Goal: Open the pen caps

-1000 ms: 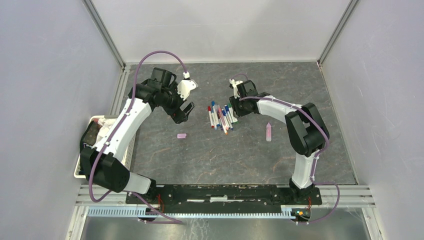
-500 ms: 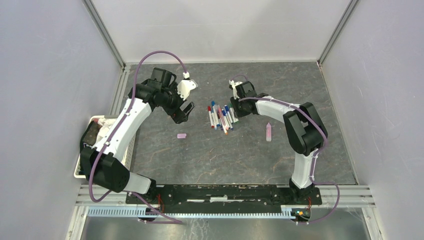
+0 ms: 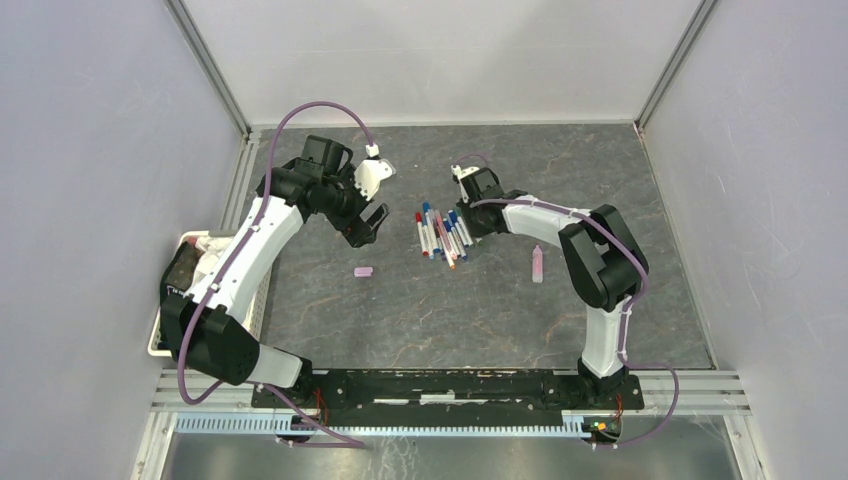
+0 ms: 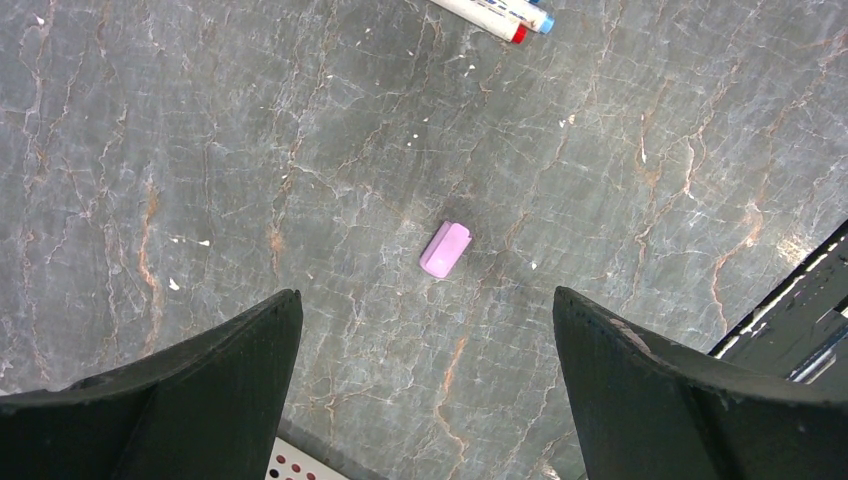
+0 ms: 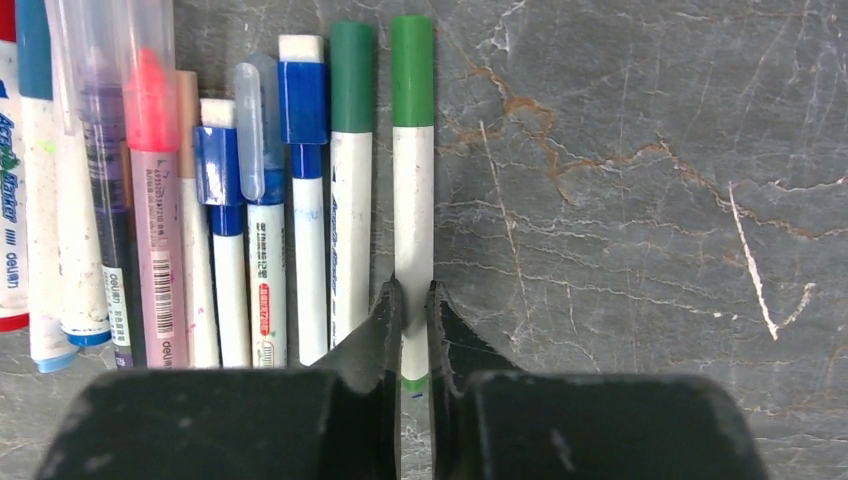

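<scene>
Right wrist view: the right pincer (image 5: 413, 300) is clamped on the white barrel of the green-capped pen (image 5: 413, 190). That pen is the outermost at the right end of the row of pens (image 5: 215, 260), which lie side by side on the counter (image 5: 640, 250), and its green cap (image 5: 412, 70) is on. Left of the row, the left pincer (image 4: 425, 300) hangs spread wide above a loose pink cap (image 4: 446, 249). A thicker pink pen (image 3: 538, 264) lies alone, well apart to the right of the row.

Dark grey marbled tabletop (image 3: 450, 310) carries, approx. ctr, a tight side-by-side row of marker pens (image 3: 442, 232), a loose pink cap (image 3: 363, 271) near-left of row, and a thicker pink pen (image 3: 538, 264) well apart to the right.
</scene>
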Controlling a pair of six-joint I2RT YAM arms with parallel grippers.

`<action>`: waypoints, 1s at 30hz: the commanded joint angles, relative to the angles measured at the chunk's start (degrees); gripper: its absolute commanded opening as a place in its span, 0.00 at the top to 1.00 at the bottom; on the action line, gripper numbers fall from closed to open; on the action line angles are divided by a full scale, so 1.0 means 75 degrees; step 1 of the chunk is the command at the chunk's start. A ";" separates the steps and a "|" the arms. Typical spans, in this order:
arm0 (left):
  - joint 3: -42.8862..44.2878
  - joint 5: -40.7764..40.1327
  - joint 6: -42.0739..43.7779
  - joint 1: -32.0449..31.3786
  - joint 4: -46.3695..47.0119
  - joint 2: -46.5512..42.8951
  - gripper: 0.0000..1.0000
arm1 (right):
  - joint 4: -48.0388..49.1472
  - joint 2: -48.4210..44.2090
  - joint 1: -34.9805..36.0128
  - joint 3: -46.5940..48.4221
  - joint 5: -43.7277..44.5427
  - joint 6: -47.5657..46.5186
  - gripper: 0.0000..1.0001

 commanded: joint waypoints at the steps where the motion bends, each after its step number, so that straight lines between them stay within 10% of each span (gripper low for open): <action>1: 0.0060 0.0339 -0.0212 0.0006 -0.0036 -0.0232 0.00 | 0.0123 -0.0414 -0.0289 -0.0198 -0.0137 -0.0082 0.97; 30: -0.0909 0.3170 0.4011 -0.0669 -0.0993 -0.0745 0.02 | -0.0436 -0.2322 0.0862 -0.0180 -0.8026 -0.1226 1.00</action>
